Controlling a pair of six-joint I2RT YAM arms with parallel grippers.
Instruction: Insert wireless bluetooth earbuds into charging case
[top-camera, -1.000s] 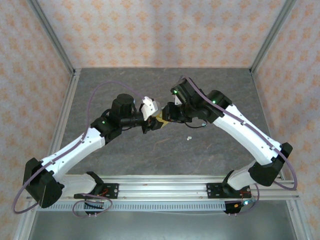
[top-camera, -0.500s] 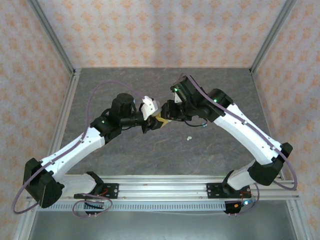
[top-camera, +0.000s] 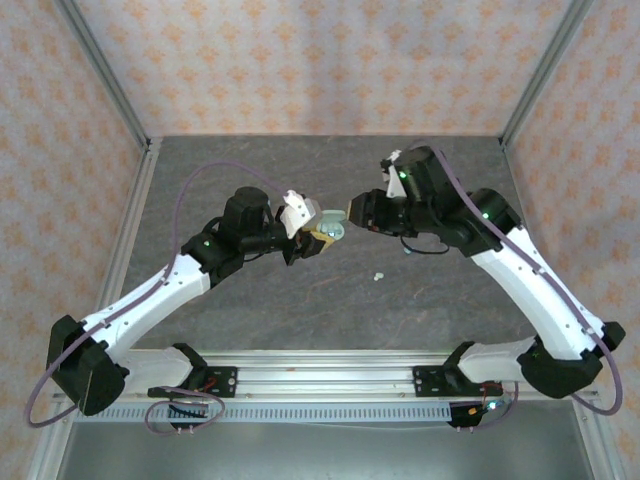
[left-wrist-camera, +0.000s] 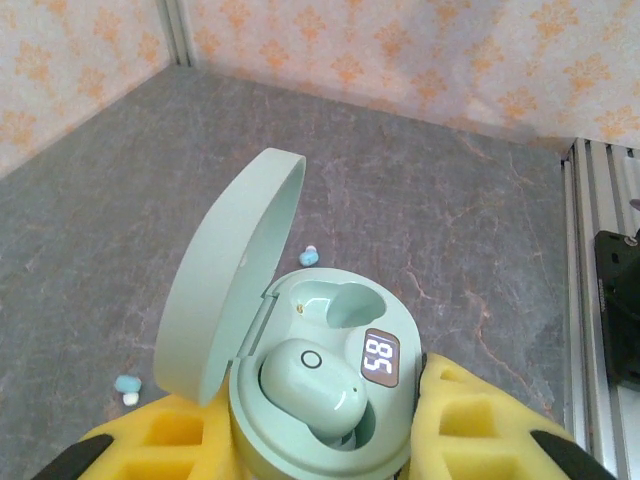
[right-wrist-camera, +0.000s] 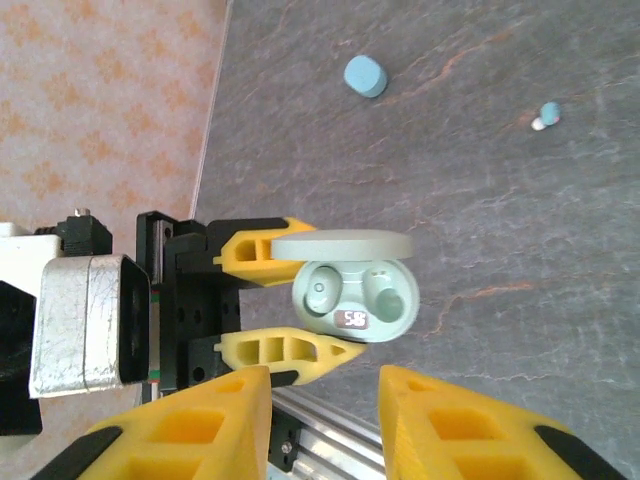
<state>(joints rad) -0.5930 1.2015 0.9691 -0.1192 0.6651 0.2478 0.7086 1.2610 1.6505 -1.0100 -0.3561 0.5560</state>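
My left gripper (left-wrist-camera: 322, 432) is shut on the mint-green charging case (left-wrist-camera: 330, 400), its yellow fingers (right-wrist-camera: 285, 348) on both sides. The lid (left-wrist-camera: 225, 280) stands open. One pale mint earbud (left-wrist-camera: 310, 385) sits in the near slot; the other slot (left-wrist-camera: 345, 303) is empty, and a lit display reads 58. From above, the case (top-camera: 331, 230) hangs over the table's middle. My right gripper (right-wrist-camera: 325, 420) is open with nothing between its fingers, just right of the case (right-wrist-camera: 355, 300) and apart from it. A teal-blue disc (right-wrist-camera: 365, 76) lies on the table.
A small teal-and-white piece (right-wrist-camera: 545, 115) lies on the grey table, also seen beside the lid (left-wrist-camera: 126, 385). A tiny white piece (top-camera: 378, 275) rests right of centre. An aluminium rail (left-wrist-camera: 590, 250) runs along the table edge, with patterned walls behind.
My right gripper has drawn back to the right, away from the case, and its jaws have widened. The left arm and the case have stayed put.
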